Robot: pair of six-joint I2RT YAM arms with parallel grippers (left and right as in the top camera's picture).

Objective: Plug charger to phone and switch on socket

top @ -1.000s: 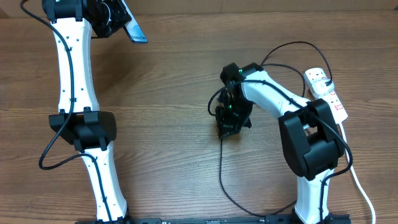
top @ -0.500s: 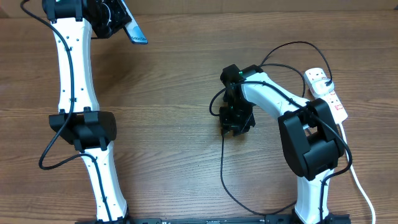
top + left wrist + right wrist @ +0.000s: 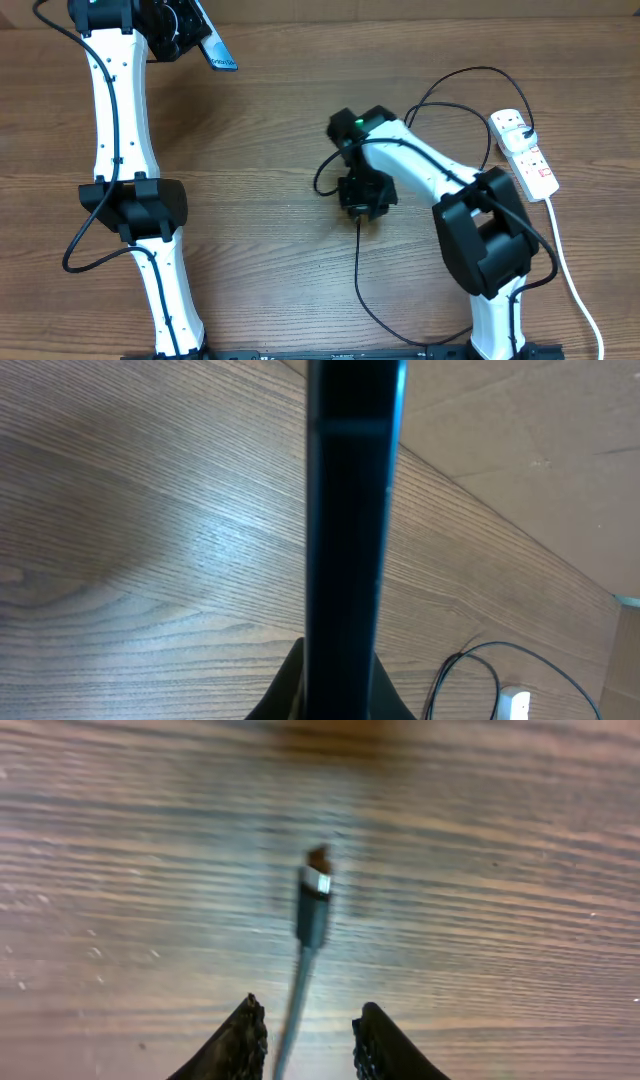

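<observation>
jutting out between the right pincer [image 3: 310,1010] fingers [image 3: 243,1042] is the charger [image 3: 313,907] tip.

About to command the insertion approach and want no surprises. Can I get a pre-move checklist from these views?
1. Phone gripped in left tool: ok.
2. Charger gripped in right tool, connector sticking out ahead: not ok, the fingers are still closing and don't hold it yet.
3. Connector close to the phone: not ok, the two tools are far apart.
4. Phone port facing the connector: cannot tell, the left wrist view shows only a dark edge.
5. Socket switch position: cannot tell, too small in the overhead view.
</observation>
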